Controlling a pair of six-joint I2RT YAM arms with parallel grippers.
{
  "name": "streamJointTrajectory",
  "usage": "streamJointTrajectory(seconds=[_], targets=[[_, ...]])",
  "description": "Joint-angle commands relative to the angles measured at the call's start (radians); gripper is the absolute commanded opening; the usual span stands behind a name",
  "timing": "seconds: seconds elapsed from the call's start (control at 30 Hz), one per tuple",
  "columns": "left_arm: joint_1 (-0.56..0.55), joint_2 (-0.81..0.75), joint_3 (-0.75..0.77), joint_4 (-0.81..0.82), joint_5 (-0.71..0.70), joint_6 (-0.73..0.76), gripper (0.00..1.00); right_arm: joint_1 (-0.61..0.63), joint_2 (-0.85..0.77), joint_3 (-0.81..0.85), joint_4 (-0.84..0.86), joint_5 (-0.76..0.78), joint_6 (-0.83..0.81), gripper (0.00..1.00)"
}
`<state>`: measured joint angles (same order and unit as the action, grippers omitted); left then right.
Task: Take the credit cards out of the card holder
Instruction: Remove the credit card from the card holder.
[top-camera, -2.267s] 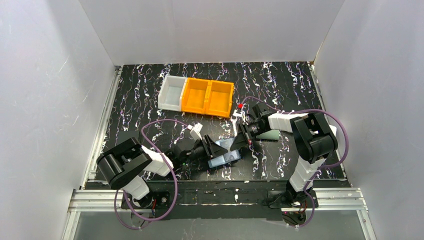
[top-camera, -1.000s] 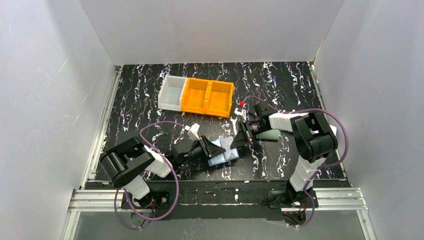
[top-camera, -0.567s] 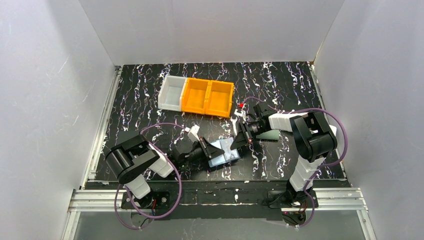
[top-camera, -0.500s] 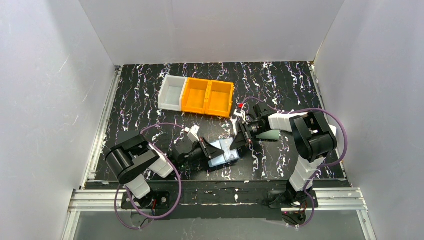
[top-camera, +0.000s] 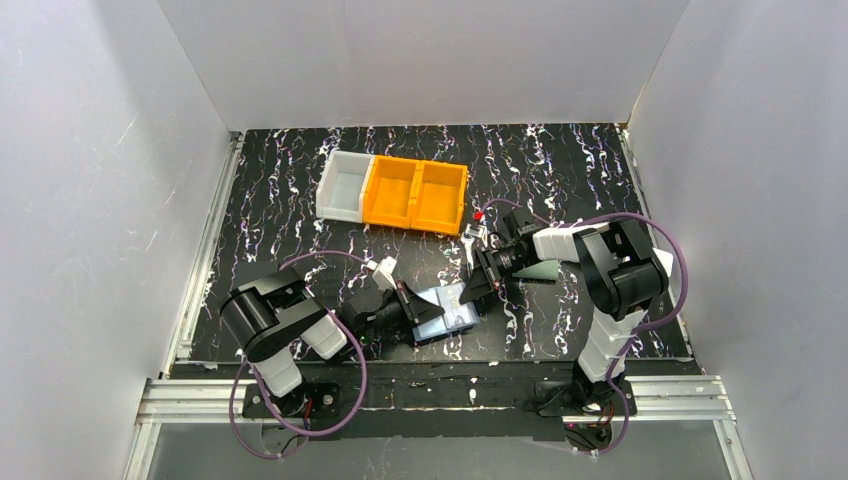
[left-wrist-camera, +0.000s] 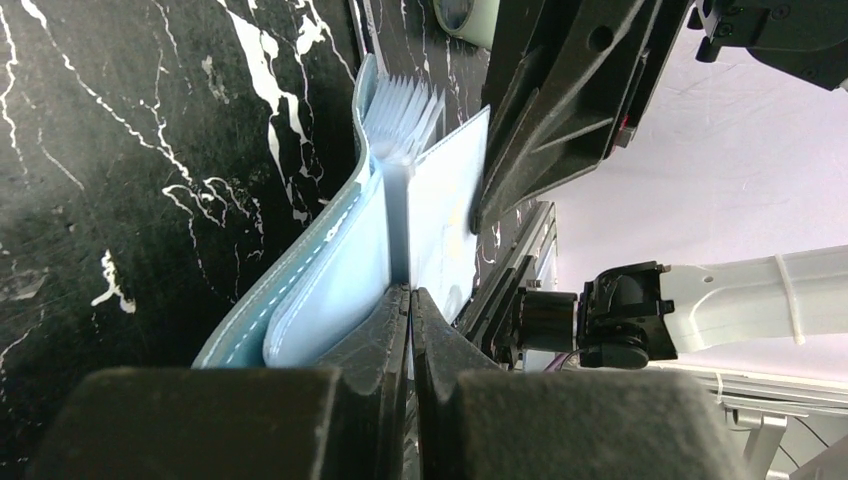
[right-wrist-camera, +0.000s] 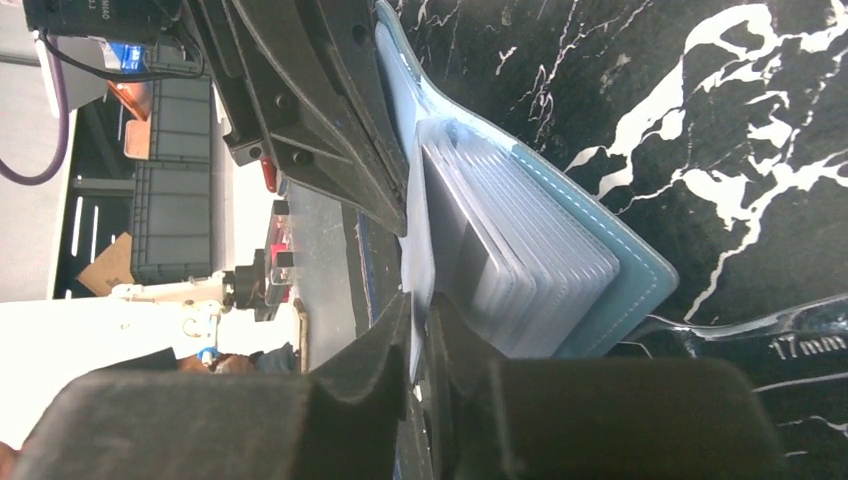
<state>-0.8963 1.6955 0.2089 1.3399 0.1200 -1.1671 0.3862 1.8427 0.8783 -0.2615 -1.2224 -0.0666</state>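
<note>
The blue card holder (top-camera: 448, 312) lies open on the black marbled table between my two grippers. Its clear pockets (right-wrist-camera: 520, 260) fan out, and the pale grey credit cards (right-wrist-camera: 468, 235) sit inside them. My left gripper (top-camera: 410, 306) is shut on a pale inner leaf (left-wrist-camera: 440, 210) at the holder's left edge, jaws pressed together (left-wrist-camera: 410, 295). My right gripper (top-camera: 478, 287) reaches in from the right. In the right wrist view its jaws (right-wrist-camera: 420, 305) stand slightly apart, with a thin pale leaf in the narrow gap. One left finger (left-wrist-camera: 560, 110) shows close behind the holder.
A white bin (top-camera: 345, 187) and two joined orange bins (top-camera: 415, 196) stand at the back of the table. A green cup (top-camera: 542, 268) lies on its side under the right arm. A metal wrench marked 17mm (right-wrist-camera: 790, 345) rests beside the holder. White walls close in three sides.
The left gripper has shut on the holder's leaf and drawn a little toward the near edge. The right gripper's jaws, shut a second ago, have parted slightly.
</note>
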Motion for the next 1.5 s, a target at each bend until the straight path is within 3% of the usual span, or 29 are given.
streamJointTrajectory(seconds=[0.0,0.07,0.1,0.23,0.3,0.47,0.73,0.87,0.97,1.1,1.23,1.37,1.47], targets=[[-0.004,0.002,-0.008,0.077,0.012,0.024,0.00,0.001,0.021,0.013,-0.007,0.010,-0.003,0.12],[-0.002,0.010,0.008,0.077,0.035,0.024,0.00,0.002,0.030,0.013,-0.004,0.001,0.005,0.01],[-0.002,0.022,0.017,0.079,0.052,0.022,0.05,0.003,0.034,0.013,0.000,-0.004,0.010,0.01],[-0.001,0.043,0.032,0.084,0.062,0.009,0.37,0.002,0.041,0.003,0.038,-0.036,0.050,0.01],[0.002,0.044,0.028,0.085,0.056,0.006,0.45,0.002,0.040,-0.005,0.075,-0.061,0.085,0.01],[0.004,0.051,0.026,0.084,0.054,0.002,0.50,0.000,0.033,-0.018,0.109,-0.087,0.125,0.01],[0.004,0.109,0.082,0.096,0.084,-0.046,0.43,0.000,0.041,-0.008,0.041,0.092,0.083,0.01],[0.008,0.090,0.085,0.097,0.090,-0.040,0.27,0.001,0.043,0.000,0.012,0.143,0.070,0.01],[0.010,0.089,0.095,0.096,0.098,-0.039,0.10,0.003,0.041,0.001,0.013,0.131,0.070,0.01],[0.011,0.104,0.113,0.097,0.104,-0.043,0.00,0.009,0.034,0.001,0.016,0.106,0.070,0.01],[0.011,0.097,0.116,0.097,0.109,-0.028,0.00,0.010,0.033,0.004,0.013,0.104,0.070,0.01],[0.014,0.047,0.040,0.093,0.038,-0.007,0.00,0.006,0.035,0.014,-0.022,0.159,0.028,0.29],[0.022,0.044,-0.007,0.094,0.031,-0.003,0.00,0.005,0.047,0.019,-0.035,0.199,0.024,0.36]])
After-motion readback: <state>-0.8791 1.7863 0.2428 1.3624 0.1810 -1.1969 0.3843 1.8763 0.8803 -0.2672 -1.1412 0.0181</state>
